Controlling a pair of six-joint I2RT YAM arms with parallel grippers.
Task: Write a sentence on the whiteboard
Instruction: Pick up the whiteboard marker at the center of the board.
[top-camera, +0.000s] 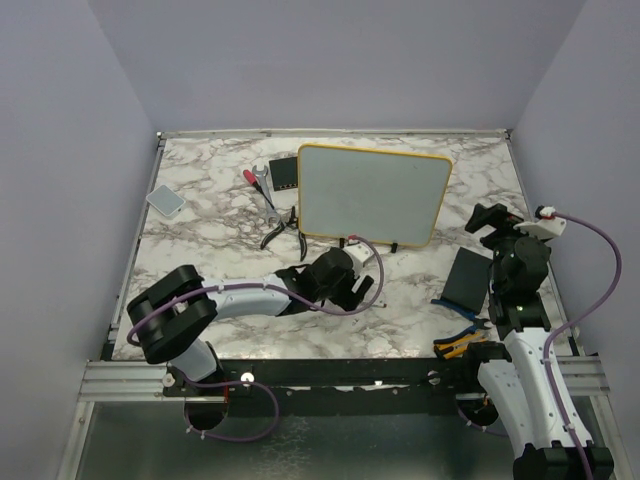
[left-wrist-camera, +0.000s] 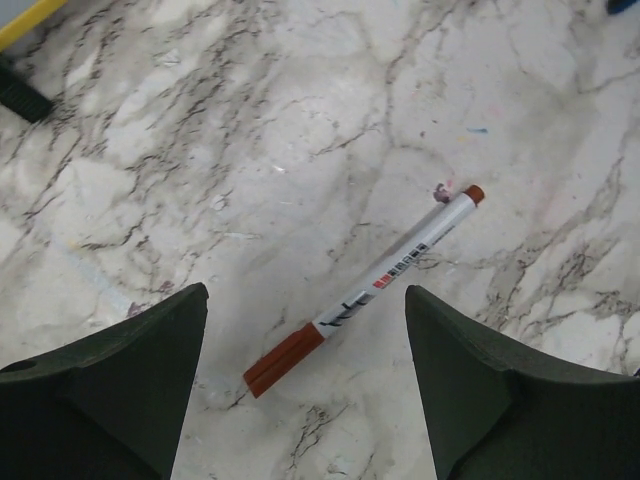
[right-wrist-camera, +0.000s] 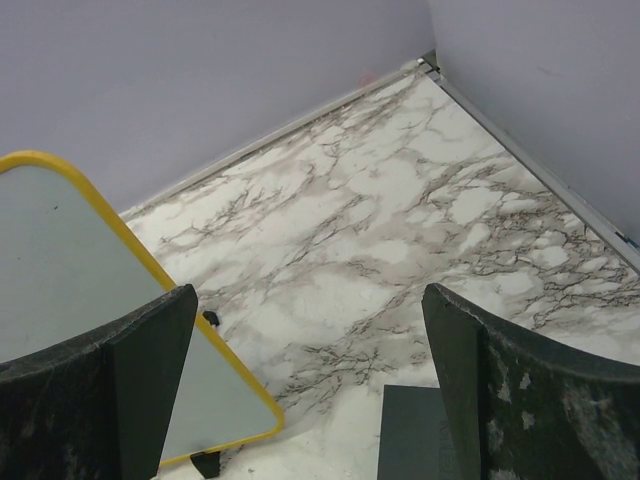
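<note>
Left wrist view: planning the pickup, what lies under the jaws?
A white marker with reddish-brown cap lies fully visible on the marbled table. The left gripper's jaws hide table beneath them.

Count, all views:
- 1x large white rect. whiteboard (top-camera: 372, 193), thin yellow frame
- 1x white-barrel marker pen (left-wrist-camera: 362, 292), brown cap
- 1x small black rect. box (top-camera: 284, 174)
- 1x dark grey flat slab (top-camera: 466, 278)
- 1x pale blue-grey sq. pad (top-camera: 166, 201)
- 1x black-handled pliers (top-camera: 280, 232)
</note>
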